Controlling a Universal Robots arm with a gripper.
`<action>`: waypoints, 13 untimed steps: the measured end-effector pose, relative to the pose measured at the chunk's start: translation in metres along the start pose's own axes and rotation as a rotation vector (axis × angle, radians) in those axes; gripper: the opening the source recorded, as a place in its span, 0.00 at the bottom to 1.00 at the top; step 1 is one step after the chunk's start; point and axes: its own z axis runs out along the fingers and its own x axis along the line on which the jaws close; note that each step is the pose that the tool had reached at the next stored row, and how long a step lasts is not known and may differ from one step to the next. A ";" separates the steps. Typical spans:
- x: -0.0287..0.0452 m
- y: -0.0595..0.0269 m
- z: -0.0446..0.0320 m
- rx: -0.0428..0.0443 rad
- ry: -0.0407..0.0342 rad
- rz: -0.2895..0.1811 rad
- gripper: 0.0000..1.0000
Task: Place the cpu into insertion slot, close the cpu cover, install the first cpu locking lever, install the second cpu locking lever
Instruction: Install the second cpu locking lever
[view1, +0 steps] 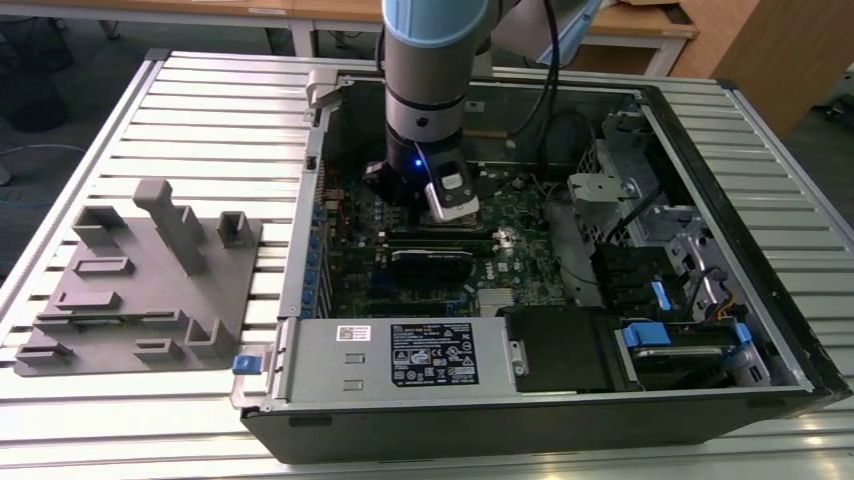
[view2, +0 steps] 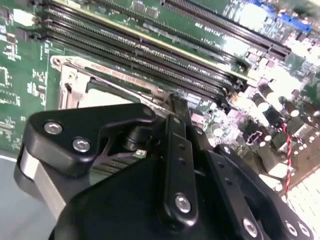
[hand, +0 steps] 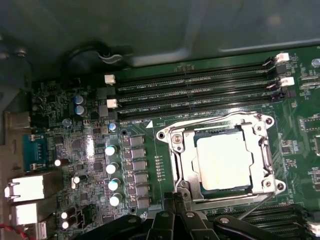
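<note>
The cpu (hand: 223, 160) sits in the insertion slot (hand: 200, 140), its pale metal top showing through the cut-out of the cpu cover (hand: 182, 160), which lies flat around it; so from here I judge the chip placed and the cover down.

In the first wrist view I see the gripper (hand: 176, 200) at the socket's edge, its dark fingers drawn close together with nothing between them. The tips point at the rim of the cover, on the side facing the lower memory slots. A thin metal locking lever (hand: 257, 205) runs slanted along that same side, just beside the fingers. That is the relation that matters: the lever's long axis follows the socket edge, and the tips are near one end of it.

In the second wrist view I look past the gripper's black linkage; a slim fingertip (view2: 178, 107) reaches the socket frame (view2: 67, 82), with the long slots beyond. Whether it touches the metal I cannot tell.

In the exterior view the arm (view1: 427, 110) stands nearly upright inside the open computer case (view1: 534, 410), wrist low over the green board (view1: 514, 225).
</note>
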 end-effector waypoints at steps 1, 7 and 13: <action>0.0000 0.0004 -0.0031 -0.0006 -0.0001 0.000 0.11; 0.0001 0.0027 -0.0245 -0.0006 0.0001 0.000 0.11; 0.0001 0.0044 -0.0402 -0.0007 0.0001 0.000 0.11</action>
